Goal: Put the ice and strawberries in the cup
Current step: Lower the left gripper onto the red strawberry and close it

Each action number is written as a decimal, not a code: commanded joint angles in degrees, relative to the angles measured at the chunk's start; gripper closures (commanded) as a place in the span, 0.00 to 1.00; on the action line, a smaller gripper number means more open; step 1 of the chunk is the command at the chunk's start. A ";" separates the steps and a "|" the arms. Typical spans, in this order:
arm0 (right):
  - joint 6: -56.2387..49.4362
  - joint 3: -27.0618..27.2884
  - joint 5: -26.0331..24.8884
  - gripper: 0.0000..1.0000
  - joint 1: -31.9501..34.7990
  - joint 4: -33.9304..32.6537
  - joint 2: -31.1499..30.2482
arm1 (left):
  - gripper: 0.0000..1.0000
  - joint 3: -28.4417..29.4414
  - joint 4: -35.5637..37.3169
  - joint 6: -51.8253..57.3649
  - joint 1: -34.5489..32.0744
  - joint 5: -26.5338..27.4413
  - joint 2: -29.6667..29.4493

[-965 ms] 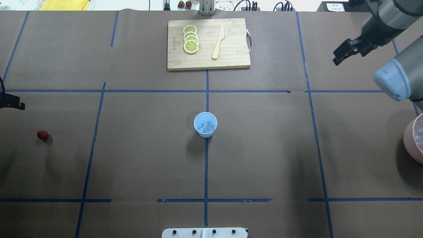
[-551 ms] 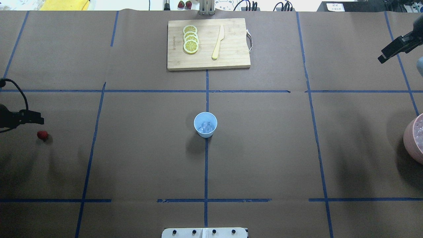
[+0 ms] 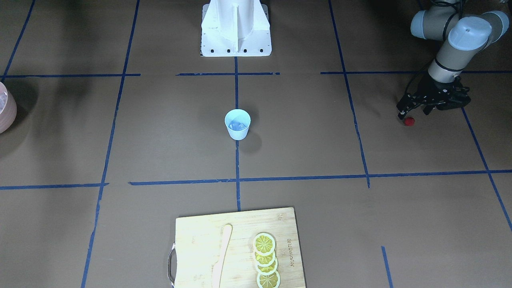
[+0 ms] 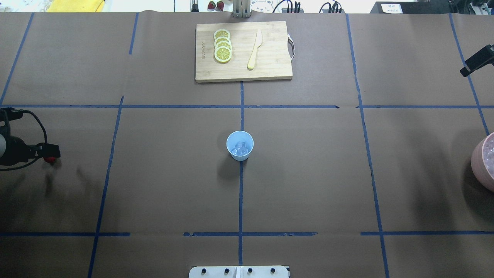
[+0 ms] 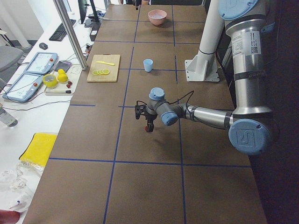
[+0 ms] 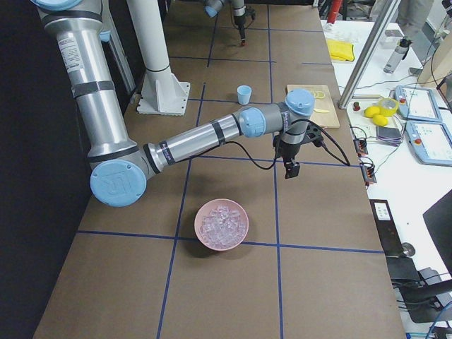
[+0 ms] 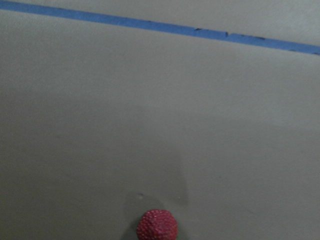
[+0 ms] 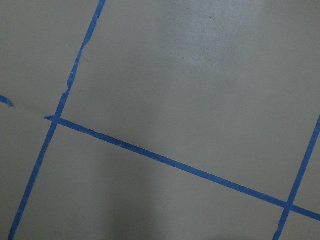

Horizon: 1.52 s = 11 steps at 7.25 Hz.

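Table: brown paper is covering the whole tabletop (image 4: 308,173), and strips of blue tape (image 4: 240,200) are dividing it into squares.
Strawberry: one tiny round red berry (image 3: 408,121) is lying on the paper out at the robot's left end, well apart from the cup.
Cup: the small pale blue tapered plastic cup (image 4: 239,145) is standing upright at the middle of the table, right on a tape line.
Ice in cup: a few clear glassy ice cubes (image 4: 241,147) are sitting at the bottom of it.
Left gripper: the black two-finger left gripper (image 4: 52,150) is hanging low over the berry with its fingers looking spread, one tip just beside the fruit. From where I am standing I cannot say whether it is touching.
Right gripper: the right gripper (image 4: 469,67) is hovering over bare paper near the robot's right end. Its fingers are standing open.
Bowl: a pinkish round bowl (image 6: 198,217) is sitting at that same end, and a heap of ice cubes (image 6: 223,224) is filling it.
Board: a pale wooden cutting board (image 4: 274,61) is lying on the far side from the robot, carrying overlapping yellow lemon slices (image 4: 223,46) and a light wooden knife (image 4: 254,50) beside them.
Base: the white robot pedestal (image 3: 236,28) is standing at the robot's edge of the table.
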 commanded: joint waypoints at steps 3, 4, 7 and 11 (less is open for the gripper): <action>-0.01 -0.07 0.04 0.01 0.23 0.00 -0.42 | 0.06 3.07 -0.05 -0.32 0.25 0.02 -1.93; 0.07 0.02 0.04 0.01 0.23 0.00 -0.42 | 0.09 3.60 -0.05 -0.50 0.25 -0.15 -2.90; 0.25 0.02 0.04 0.01 0.15 0.00 -0.34 | 0.14 3.70 -0.05 -0.41 0.25 -0.59 -3.00; 0.43 0.02 -0.05 0.01 0.14 0.00 -0.25 | 0.25 3.61 -0.05 -0.50 0.08 -0.59 -2.56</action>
